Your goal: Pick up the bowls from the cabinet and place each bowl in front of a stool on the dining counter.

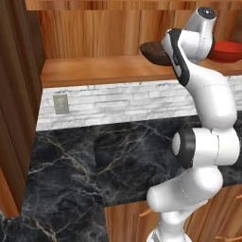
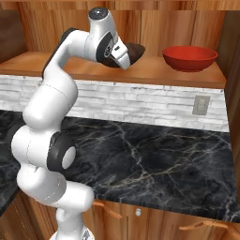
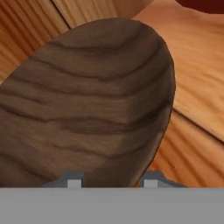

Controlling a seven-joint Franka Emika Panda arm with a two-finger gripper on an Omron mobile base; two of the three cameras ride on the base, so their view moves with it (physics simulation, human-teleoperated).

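A dark brown wood-grain bowl [image 1: 152,51] sits on the plank shelf of the cabinet [image 1: 94,68]. My gripper [image 2: 123,60] reaches over the shelf edge to this bowl [image 2: 137,50]. Seen from the hand, the brown bowl [image 3: 87,100] looms very close, its near rim running down between my gripper's [image 3: 112,180] two dark fingertips [image 3: 74,179]. Whether the pads press on the rim is hidden. The glossy red bowl [image 2: 190,57] stands upright farther right on the same shelf [image 2: 154,70], also seen as the red bowl [image 1: 227,51] behind my arm.
Below the shelf runs a white brick backsplash with a wall outlet [image 2: 201,105] and a black marble wall counter [image 1: 118,156]. A dark wood side panel [image 1: 19,94] closes off the left. Drawer fronts with handles [image 2: 192,227] lie under the counter.
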